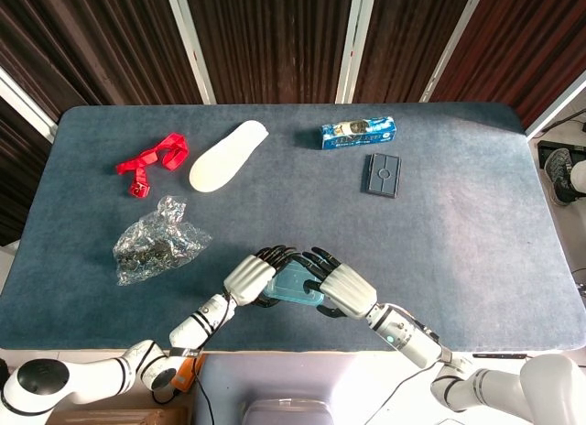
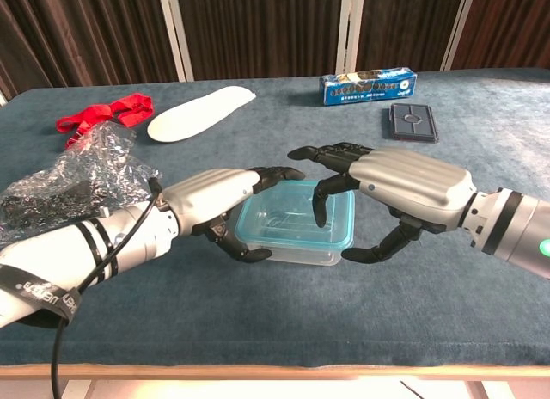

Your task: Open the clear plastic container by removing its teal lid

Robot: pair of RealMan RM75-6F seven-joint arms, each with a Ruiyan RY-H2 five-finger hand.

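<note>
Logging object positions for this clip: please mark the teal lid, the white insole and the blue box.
teal lid [image 2: 292, 217], chest view, on the clear middle panel between the two hands.
white insole [image 1: 227, 156], head view, mid-length of its upper face.
blue box [image 2: 367, 84], chest view, on its printed front side.

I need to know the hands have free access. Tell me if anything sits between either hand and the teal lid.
Nothing visible does. The left hand and right hand flank the clear container, fingers reaching over its teal lid. The crumpled plastic bag lies off to the left, clear of both.
</note>
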